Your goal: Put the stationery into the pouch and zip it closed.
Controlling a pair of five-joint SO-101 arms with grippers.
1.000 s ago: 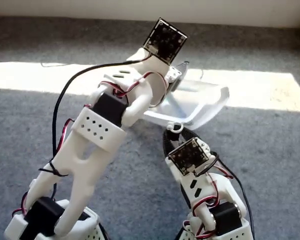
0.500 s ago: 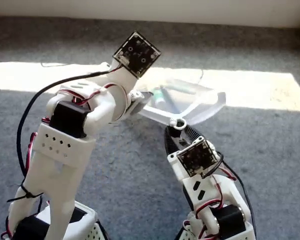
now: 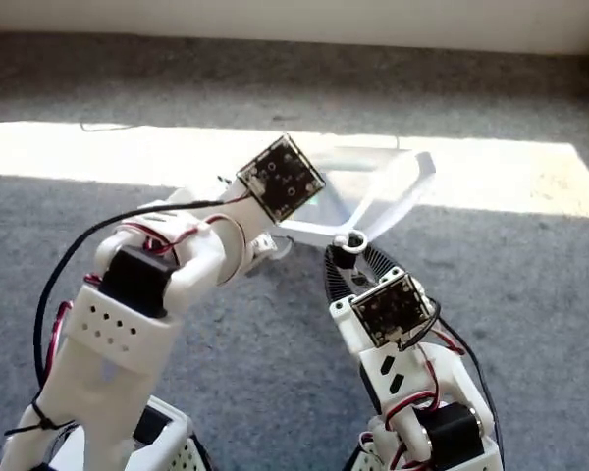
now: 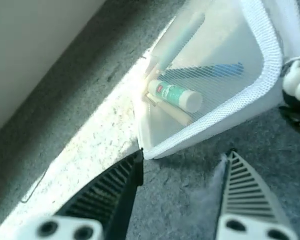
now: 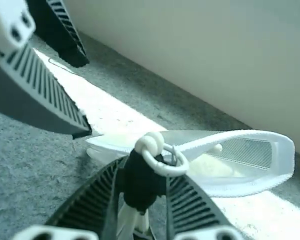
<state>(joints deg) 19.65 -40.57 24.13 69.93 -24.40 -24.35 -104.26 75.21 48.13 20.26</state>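
Note:
The white mesh pouch (image 3: 378, 186) lies on the carpet in a sunlit strip, its mouth gaping (image 5: 240, 150). Through the mesh I see a glue stick (image 4: 174, 95), a blue pen (image 4: 217, 70), a pale green pen (image 4: 180, 37) and a cream stick (image 4: 174, 113). My right gripper (image 5: 142, 170) is shut on the pouch's black zipper pull with its white ring (image 5: 155, 149), at the pouch's near corner (image 3: 348, 243). My left gripper (image 4: 185, 159) stands open just off the pouch's near-left edge, with nothing between its fingers (image 4: 121, 186). Its fingers (image 5: 37, 92) also loom in the right wrist view.
Grey carpet (image 3: 275, 373) covers the floor, with a pale wall (image 3: 373, 20) along the far side. A thin dark cable (image 3: 98, 126) lies at the far left. The left arm (image 3: 167, 270) rises over the near-left area.
The left arm has pulled back from over the pouch toward the near left and dropped lower. The pouch has swung and its far edge has lifted. The right gripper has kept its hold.

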